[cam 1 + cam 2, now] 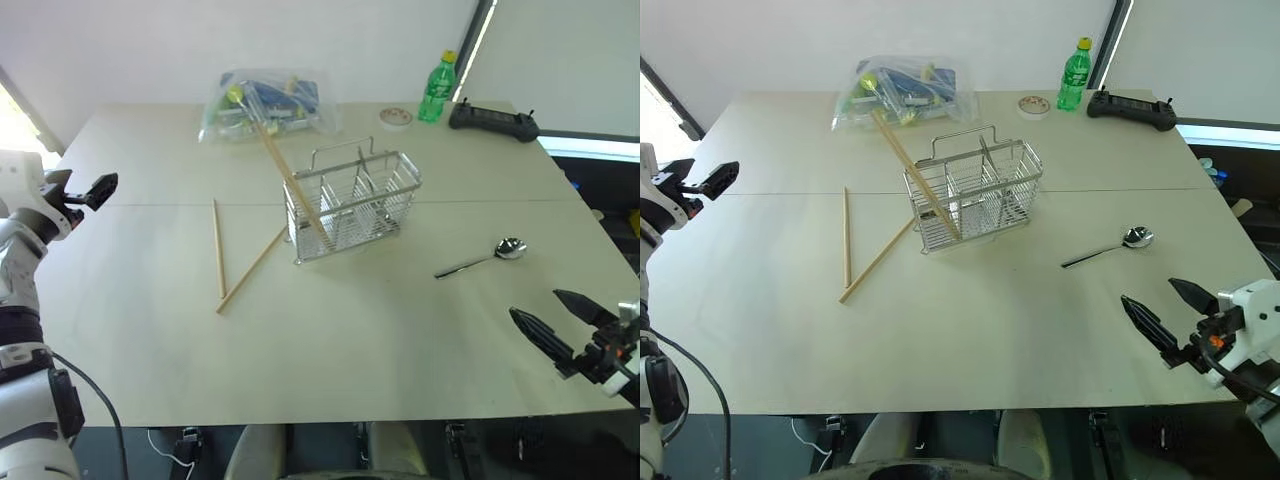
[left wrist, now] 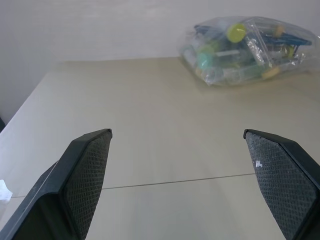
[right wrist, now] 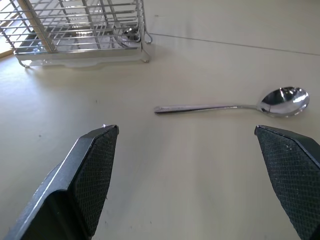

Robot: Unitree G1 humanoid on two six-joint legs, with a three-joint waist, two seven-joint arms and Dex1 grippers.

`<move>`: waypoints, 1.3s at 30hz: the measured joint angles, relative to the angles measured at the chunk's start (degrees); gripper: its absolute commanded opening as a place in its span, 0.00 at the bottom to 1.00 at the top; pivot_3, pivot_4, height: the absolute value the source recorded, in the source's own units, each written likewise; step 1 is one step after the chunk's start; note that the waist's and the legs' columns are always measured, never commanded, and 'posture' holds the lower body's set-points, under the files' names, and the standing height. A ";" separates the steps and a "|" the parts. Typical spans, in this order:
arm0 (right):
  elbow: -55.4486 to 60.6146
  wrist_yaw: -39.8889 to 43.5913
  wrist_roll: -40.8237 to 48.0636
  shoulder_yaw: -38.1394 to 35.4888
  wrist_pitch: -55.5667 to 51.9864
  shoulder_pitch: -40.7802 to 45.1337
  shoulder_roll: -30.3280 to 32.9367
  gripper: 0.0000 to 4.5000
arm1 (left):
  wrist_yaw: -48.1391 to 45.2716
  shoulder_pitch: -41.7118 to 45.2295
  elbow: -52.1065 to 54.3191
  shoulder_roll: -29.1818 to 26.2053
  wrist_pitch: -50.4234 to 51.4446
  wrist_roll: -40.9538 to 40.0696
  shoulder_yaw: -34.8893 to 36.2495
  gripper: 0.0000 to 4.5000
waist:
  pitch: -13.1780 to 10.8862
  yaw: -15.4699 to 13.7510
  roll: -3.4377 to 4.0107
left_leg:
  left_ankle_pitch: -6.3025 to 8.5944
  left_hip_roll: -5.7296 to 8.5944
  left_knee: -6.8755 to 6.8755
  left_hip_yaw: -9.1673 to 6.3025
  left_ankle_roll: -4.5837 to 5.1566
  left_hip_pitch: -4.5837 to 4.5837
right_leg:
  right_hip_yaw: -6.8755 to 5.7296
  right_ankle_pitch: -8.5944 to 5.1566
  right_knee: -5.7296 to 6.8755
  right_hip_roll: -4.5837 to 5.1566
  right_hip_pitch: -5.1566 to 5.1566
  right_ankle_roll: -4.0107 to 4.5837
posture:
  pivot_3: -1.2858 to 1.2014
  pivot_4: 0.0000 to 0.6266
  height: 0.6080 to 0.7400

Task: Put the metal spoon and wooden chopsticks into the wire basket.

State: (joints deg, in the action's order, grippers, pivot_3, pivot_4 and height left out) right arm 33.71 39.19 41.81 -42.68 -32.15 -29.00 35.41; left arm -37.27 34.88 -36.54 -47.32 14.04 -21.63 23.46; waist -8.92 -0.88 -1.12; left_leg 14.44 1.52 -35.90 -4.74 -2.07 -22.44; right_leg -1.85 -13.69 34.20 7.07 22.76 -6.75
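The wire basket (image 1: 352,205) stands mid-table with two wooden chopsticks (image 1: 291,176) leaning out of it toward the far left. Two more wooden chopsticks (image 1: 218,248) lie on the table left of the basket, their near ends meeting in a V. The metal spoon (image 1: 483,259) lies flat to the basket's right, bowl pointing right. My right gripper (image 1: 535,303) hovers open near the table's front right corner, with the spoon (image 3: 230,106) a short way ahead of its empty fingers. My left gripper (image 1: 88,188) is open and empty, raised over the table's left edge.
A clear plastic bag (image 1: 262,105) of colourful items lies at the back, behind the basket. A green bottle (image 1: 437,88), a small round roll (image 1: 395,117) and a black controller (image 1: 492,121) sit along the back right edge.
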 measured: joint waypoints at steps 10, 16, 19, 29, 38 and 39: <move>0.00 -0.37 0.06 0.23 -0.10 -0.04 0.00 1.00 | -0.48 1.01 0.09 0.02 0.31 -0.09 -0.08 0.99 | 0.01 0.07 -0.01 | 0.00 0.00 0.00 0.02 0.00 0.01 | -0.01 0.01 0.02 -0.01 0.00 0.00 | 0.52 0.24 0.62; 0.00 -0.39 0.04 0.23 -0.10 0.02 0.37 1.00 | -0.89 1.18 0.19 0.04 1.72 -0.19 -0.15 0.99 | 0.01 0.09 -0.02 | -0.01 0.00 -0.04 0.02 0.01 0.01 | -0.01 0.01 0.05 -0.03 -0.01 -0.01 | 0.52 0.24 0.62; -0.01 -0.45 0.00 0.23 -0.09 0.22 0.69 1.00 | -1.93 1.19 0.99 0.08 2.53 -0.28 -0.37 0.99 | 0.02 0.09 -0.03 | -0.01 -0.01 -0.07 0.01 0.01 0.01 | -0.01 0.01 0.05 -0.04 -0.02 0.00 | 0.52 0.24 0.62; -3.58 -0.43 -2.38 1.24 0.00 4.15 4.33 1.00 | -6.80 0.48 13.10 0.67 9.15 -2.67 -2.87 0.99 | -0.01 0.10 -0.08 | -0.01 -0.01 -0.18 0.04 0.01 0.02 | 0.02 0.01 0.05 -0.04 -0.09 0.02 | 0.52 0.24 0.62; -17.68 12.55 -10.37 7.65 6.17 18.41 24.60 1.00 | -21.09 -7.39 45.41 -1.31 27.27 -17.62 -11.49 0.99 | -0.18 0.44 0.15 | -0.02 -0.07 -0.21 0.10 0.03 0.07 | 0.05 0.02 0.06 -0.13 -0.12 0.09 | 0.52 0.24 0.62; -19.83 14.28 -11.36 9.73 7.43 20.73 26.39 1.00 | -21.85 -7.26 47.05 -1.68 28.22 -18.37 -11.98 0.99 | -0.22 0.49 0.18 | -0.02 -0.09 -0.21 0.11 0.03 0.08 | 0.05 0.03 0.04 -0.18 -0.13 0.11 | 0.52 0.24 0.62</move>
State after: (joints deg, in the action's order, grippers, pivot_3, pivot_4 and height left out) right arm 13.88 53.47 30.45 -32.95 -24.72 -8.27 61.80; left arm -59.12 27.63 10.51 -49.00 42.26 -39.99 11.48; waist -9.13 -0.40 -0.95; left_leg 14.43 1.43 -36.11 -4.64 -2.04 -22.36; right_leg -1.80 -13.66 34.23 6.88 22.63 -6.64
